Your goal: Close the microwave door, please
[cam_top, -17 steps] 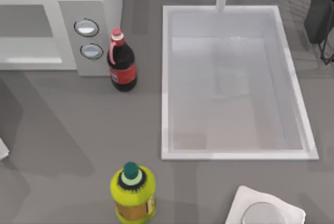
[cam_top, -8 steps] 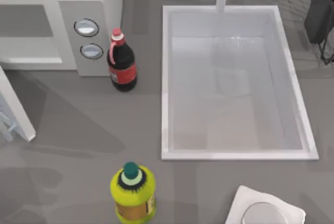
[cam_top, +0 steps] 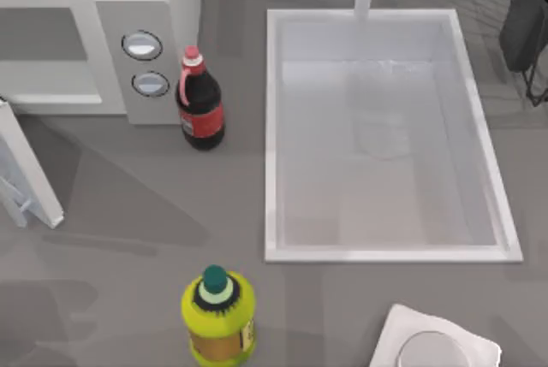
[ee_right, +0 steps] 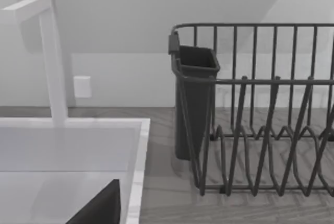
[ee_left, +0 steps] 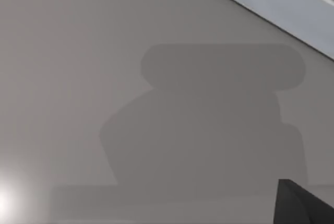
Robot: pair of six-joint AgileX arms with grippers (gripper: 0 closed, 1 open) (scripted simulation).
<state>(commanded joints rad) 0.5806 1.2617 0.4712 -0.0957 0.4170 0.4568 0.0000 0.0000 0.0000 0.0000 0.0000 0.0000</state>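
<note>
Nearest in the top view: yellow bottle (cam_top: 218, 316). Farther left, microwave door (cam_top: 30, 174) swung out from the microwave (cam_top: 94, 33), cola bottle (cam_top: 199, 102) beside. Right wrist view adds a dish rack (ee_right: 261, 114) to the right of the sink (ee_right: 73, 151). Claw states: cannot tell.

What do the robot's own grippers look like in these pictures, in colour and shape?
Little of them shows. The left gripper appears as a dark grey, flat-faced wedge with straight edges. The right gripper appears as a near-black angular piece with a slanted edge. No cables or markings are visible.
</note>
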